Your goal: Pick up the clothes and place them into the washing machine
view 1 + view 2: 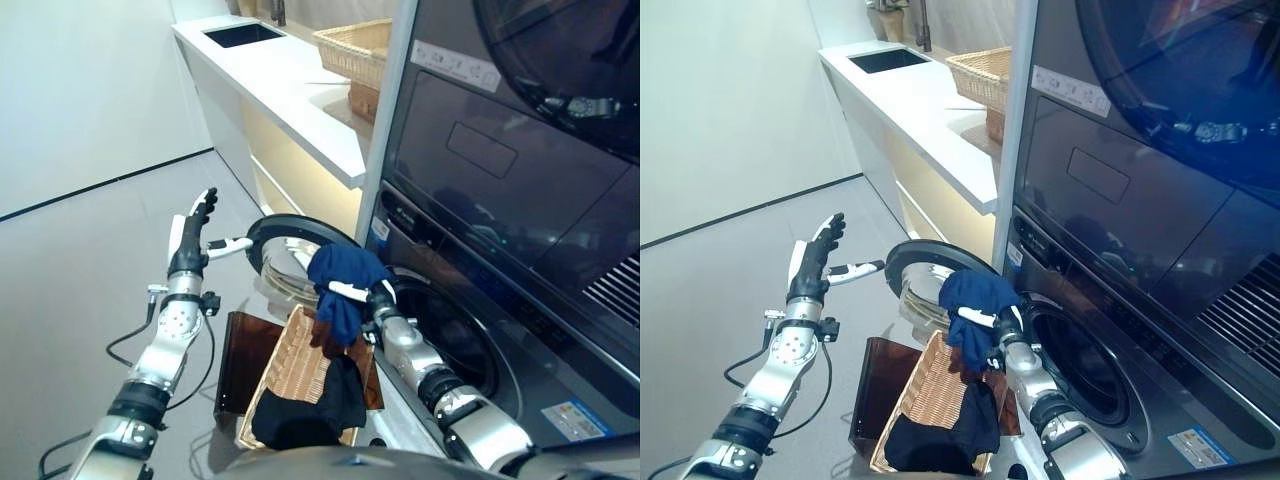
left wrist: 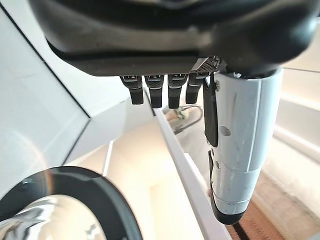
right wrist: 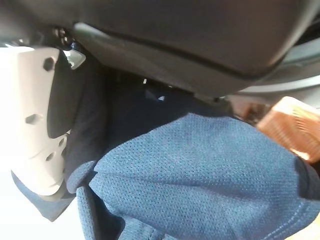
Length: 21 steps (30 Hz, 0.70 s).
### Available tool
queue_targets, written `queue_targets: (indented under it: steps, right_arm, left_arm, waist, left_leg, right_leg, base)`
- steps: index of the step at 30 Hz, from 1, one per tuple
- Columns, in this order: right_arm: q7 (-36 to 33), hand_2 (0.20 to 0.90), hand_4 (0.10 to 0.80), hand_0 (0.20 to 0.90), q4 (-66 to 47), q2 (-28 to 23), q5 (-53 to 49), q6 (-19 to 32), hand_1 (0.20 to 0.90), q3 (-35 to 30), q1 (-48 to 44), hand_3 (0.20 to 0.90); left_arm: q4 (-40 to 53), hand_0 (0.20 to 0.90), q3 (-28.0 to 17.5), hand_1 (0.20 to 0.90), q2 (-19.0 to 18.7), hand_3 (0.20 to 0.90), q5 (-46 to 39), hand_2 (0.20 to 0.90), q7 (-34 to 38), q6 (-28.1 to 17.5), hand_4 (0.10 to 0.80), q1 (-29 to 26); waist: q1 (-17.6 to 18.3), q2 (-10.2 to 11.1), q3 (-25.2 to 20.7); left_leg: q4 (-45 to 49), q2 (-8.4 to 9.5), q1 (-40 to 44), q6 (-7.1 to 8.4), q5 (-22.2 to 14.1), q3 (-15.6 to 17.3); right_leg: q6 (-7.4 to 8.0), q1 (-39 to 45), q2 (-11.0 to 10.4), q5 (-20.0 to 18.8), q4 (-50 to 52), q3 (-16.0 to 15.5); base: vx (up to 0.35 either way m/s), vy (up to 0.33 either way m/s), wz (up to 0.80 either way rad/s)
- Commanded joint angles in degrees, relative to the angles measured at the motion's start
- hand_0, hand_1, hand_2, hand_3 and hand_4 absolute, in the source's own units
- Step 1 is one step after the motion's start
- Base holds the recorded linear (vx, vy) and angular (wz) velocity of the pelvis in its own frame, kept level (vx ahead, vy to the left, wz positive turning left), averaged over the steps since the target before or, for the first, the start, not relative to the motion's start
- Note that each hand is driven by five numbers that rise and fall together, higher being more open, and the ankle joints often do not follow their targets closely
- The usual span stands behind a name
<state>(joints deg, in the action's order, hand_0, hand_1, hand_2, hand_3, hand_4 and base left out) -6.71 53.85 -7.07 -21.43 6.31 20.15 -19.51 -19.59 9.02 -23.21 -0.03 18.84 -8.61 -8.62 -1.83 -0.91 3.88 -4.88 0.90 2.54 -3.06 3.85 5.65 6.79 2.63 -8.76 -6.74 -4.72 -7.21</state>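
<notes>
A blue garment (image 1: 344, 283) hangs bunched from the right hand (image 1: 378, 299), lifted clear above the wicker basket (image 1: 296, 368) and held just in front of the washing machine (image 1: 470, 330), beside its round opening. It is not yet inside the drum, so the first piece looks to be about midway: picked up, still to be carried in and let go. A dark garment (image 1: 312, 408) lies heaped at the near end of the basket, with some brownish cloth showing under the blue one, so more clothes are left to move.

The right hand's fingers are curled into the blue cloth, with the white-covered thumb laid across it; the right wrist view shows the knit fabric packed tight against the palm.

The left hand (image 1: 194, 238) is raised over the floor, near the rim of the open machine door (image 1: 288, 245), fingers straight and thumb pointing towards the door, holding nothing. Its own wrist view shows it empty.
</notes>
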Motion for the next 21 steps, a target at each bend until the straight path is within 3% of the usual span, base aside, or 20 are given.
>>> queue_targets:
  steps: [1, 9, 21]
  right_arm:
    - [-0.97, 0.2, 0.3, 0.2, 0.92, 2.8, -2.53, 7.29, 0.2, -1.64, -4.34, 0.2]
    - [-1.71, 0.2, 0.3, 0.2, 3.95, 3.77, -7.88, 8.14, 0.2, -4.39, -0.86, 0.2]
    - [-2.5, 0.2, 0.3, 0.2, 7.11, 4.17, -12.21, 8.63, 0.2, -7.98, 2.34, 0.2]
  left_arm:
    - [-2.47, 0.9, -3.41, 0.9, -1.26, 0.9, 0.39, 0.9, 2.8, -4.07, 0.8, -4.15]
    - [-8.1, 0.9, -4.49, 0.9, 0.6, 0.9, -3.29, 0.9, 4.35, -3.6, 0.8, -3.26]
    - [-6.36, 0.9, -5.03, 0.9, 2.16, 0.9, -6.6, 0.9, 3.0, -4.75, 0.8, 0.5]
  waist:
    - [0.52, 1.0, -4.88]
    - [1.3, 0.64, -4.54]
    - [1.7, -0.31, -2.72]
  left_leg:
    - [0.25, 0.84, -0.64, 2.08, -3.16, 0.46]
    - [0.29, 0.88, -0.64, 2.08, -3.35, 0.76]
    - [0.5, 1.11, -1.91, 2.02, -3.36, 1.12]
  right_leg:
    - [1.49, -2.19, -2.99, 4.11, 4.99, -0.02]
    - [1.5, -2.41, -3.09, 3.98, 4.91, 0.15]
    - [1.69, -3.66, -3.38, 3.58, 4.78, 0.64]
  base:
    - [0.0, 0.0, 0.0]
    - [0.0, 0.0, 0.0]
    - [-0.001, 0.004, 0.0]
